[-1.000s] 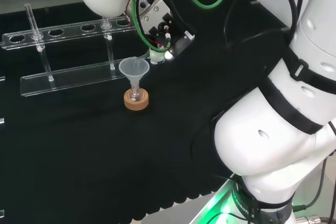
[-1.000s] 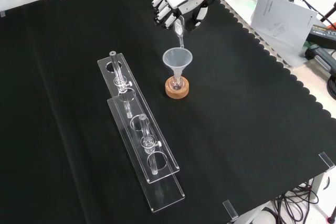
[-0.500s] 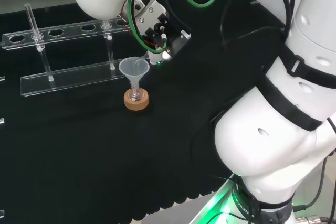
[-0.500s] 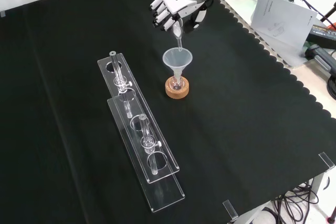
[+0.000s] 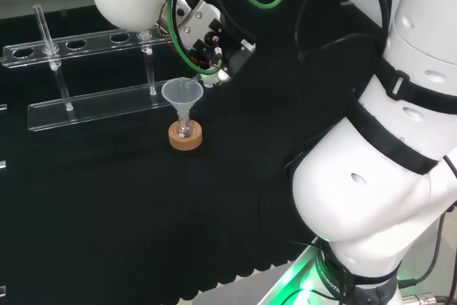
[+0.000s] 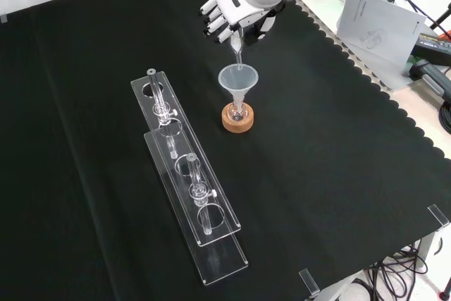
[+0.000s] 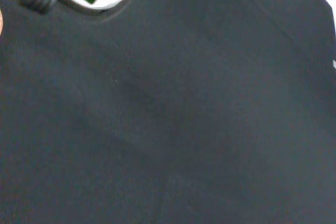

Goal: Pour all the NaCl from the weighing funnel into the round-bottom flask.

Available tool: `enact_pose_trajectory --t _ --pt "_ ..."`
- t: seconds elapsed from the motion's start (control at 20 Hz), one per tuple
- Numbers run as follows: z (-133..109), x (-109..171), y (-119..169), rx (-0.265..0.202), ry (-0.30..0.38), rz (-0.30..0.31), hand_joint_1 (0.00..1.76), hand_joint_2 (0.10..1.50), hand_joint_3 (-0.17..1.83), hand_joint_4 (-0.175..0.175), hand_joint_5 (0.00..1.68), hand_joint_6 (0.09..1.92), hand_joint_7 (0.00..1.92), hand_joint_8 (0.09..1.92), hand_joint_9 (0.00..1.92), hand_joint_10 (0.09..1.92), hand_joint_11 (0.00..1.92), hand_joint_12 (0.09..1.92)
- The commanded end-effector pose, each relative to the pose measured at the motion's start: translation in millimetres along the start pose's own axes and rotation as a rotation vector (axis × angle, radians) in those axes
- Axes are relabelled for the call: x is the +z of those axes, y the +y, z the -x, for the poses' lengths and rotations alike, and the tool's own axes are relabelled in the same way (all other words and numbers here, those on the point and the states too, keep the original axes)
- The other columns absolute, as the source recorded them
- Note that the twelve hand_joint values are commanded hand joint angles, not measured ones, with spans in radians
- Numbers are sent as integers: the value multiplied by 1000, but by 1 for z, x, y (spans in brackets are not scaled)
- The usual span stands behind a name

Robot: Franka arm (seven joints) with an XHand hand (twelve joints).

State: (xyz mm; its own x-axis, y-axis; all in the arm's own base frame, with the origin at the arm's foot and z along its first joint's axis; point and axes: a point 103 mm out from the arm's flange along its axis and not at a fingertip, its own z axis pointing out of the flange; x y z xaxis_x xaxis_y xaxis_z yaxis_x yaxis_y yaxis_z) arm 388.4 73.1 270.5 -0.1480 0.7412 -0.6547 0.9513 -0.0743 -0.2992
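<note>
Alignment of spout and cone is what the pour turns on. The weighing funnel (image 6: 237,51) is pinched in the curled fingers (image 6: 215,24) of the hand (image 6: 236,6) and hangs below them with its long axis steep, tilted a little off upright — its lower tip sits at the mouth of the clear funnel (image 6: 238,77). That funnel stands in the neck of the round-bottom flask (image 6: 237,113), which is seated in a cork ring (image 6: 237,121) directly beneath the fingers. Whether any salt is running cannot be told.

Against the earlier pictures, the hand has been shifted slightly sideways and rolled further over in the front view, so the weighing funnel is held steeper than before, while its tip has stayed at the cone's mouth. The flask, the cork ring and the clear racks (image 6: 187,195) have not moved.
</note>
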Motion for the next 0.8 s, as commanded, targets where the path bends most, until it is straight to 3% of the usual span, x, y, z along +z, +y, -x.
enact_pose_trajectory --t 0.05,0.55,0.8 --pt "0 -2 1 5 -35 -1 1113 666 670 175 1234 749 662 635 970 363 711 1100" --pt "0 -1 2 18 -107 -12 1113 666 670 175 1234 749 660 635 972 358 712 1098" --pt "0 -2 2 22 -111 -15 1113 666 670 175 1234 748 659 635 972 356 713 1097"
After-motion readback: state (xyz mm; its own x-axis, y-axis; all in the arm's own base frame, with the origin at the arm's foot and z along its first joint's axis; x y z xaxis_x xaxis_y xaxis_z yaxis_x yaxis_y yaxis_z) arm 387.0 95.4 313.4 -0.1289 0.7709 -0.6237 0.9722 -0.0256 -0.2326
